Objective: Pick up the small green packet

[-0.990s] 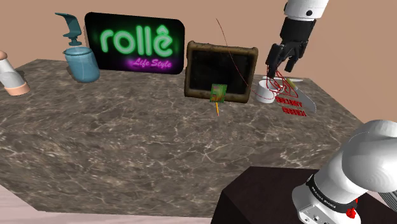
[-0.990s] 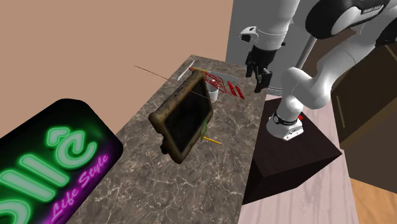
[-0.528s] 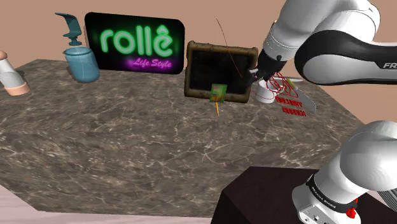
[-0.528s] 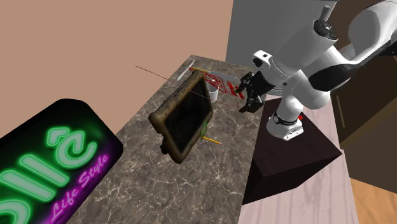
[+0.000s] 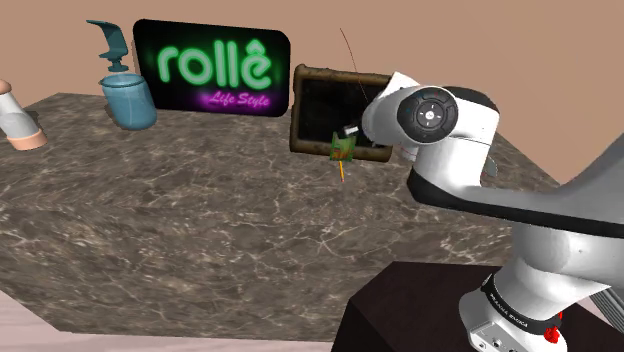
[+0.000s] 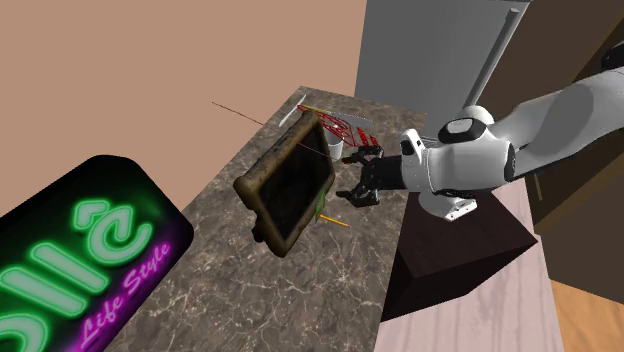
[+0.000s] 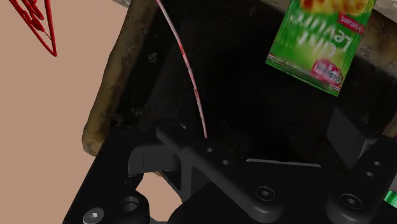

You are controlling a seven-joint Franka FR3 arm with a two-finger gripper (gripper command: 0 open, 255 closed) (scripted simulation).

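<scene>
Swinging down from above the red sign, my gripper [image 6: 353, 176] now faces, jaws apart, the small green packet [image 5: 343, 146] propped against the dark framed board [image 5: 315, 105] on the marble counter [image 5: 200, 220], and I fear that pressing in could topple both.

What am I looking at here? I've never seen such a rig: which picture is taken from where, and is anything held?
It's a white robot arm on a dark box, ending in a black two-finger gripper. One picture looks over the table from beside the box, one along the table, one from the hand itself. On the table: a neon sign, a blue jug, a dark frame and a green packet by it. The gripper is open near the packet, holding nothing.
</scene>
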